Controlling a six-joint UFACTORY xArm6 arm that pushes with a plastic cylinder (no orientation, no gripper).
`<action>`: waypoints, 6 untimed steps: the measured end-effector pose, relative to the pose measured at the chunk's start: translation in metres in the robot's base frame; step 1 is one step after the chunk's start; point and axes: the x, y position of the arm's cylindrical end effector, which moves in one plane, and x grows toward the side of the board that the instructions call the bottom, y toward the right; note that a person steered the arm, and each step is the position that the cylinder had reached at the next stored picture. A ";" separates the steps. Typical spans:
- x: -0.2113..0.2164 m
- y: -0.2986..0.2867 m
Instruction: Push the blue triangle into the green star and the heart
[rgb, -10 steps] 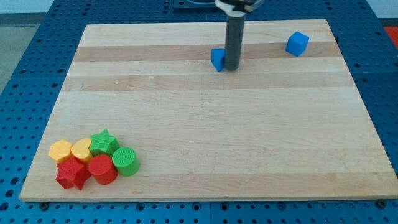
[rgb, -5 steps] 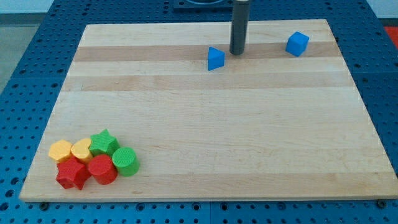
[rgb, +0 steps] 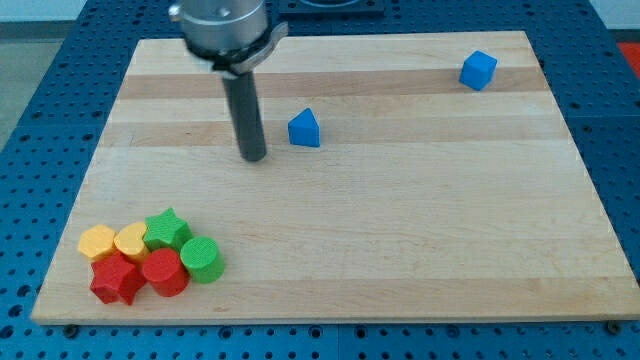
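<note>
our tip (rgb: 254, 157) rests on the table (rgb: 400, 230) just left of the blue triangle (rgb: 304, 129); there is no claw. green star (rgb: 167, 228) and yellow heart (rgb: 131, 241) sit clustered far down-left, so we judge this the wrong side for pushing.

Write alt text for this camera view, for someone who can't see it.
A dark rod's tip rests on a wooden board, just left of a blue triangle and apart from it. A cluster with the green star and yellow heart sits at bottom left; a blue cube at top right.

blue triangle (rgb: 304, 129) upper middle; green star (rgb: 167, 229), yellow heart (rgb: 130, 241) touching, bottom-left
</note>
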 end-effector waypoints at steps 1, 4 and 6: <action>0.001 -0.004; -0.135 0.102; -0.078 0.096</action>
